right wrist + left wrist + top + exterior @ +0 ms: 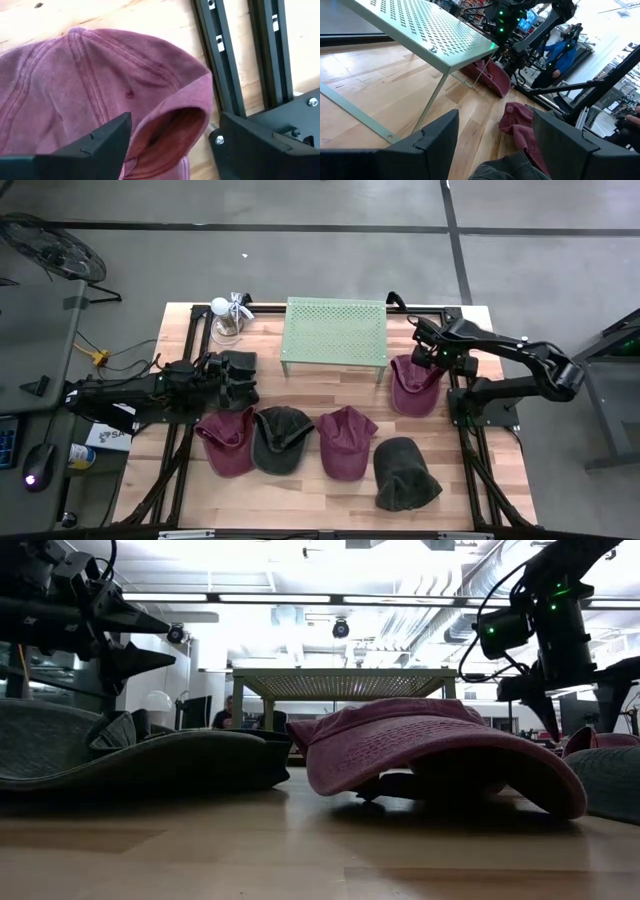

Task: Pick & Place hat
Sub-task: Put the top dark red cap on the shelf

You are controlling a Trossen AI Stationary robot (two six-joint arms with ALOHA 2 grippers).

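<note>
A maroon hat (412, 388) lies crown up on the wooden table at the right, beside the green perforated rack (335, 330). My right gripper (172, 130) hangs open just above this hat (100, 75), pointing down, its fingers either side of the hat's back opening (175, 125). Several more hats lie in a row nearer the front: maroon (225, 442), dark green (282, 440), maroon (346, 442), dark green (405, 473). My left gripper (235, 375) waits open at the table's left, level, pointing toward the rack (420, 25).
A clear jar with a white ball (228, 318) stands at the far left of the table. Black frame rails (225, 60) run along the table's right edge, close to the hat. A person in blue (565, 45) is beyond the table.
</note>
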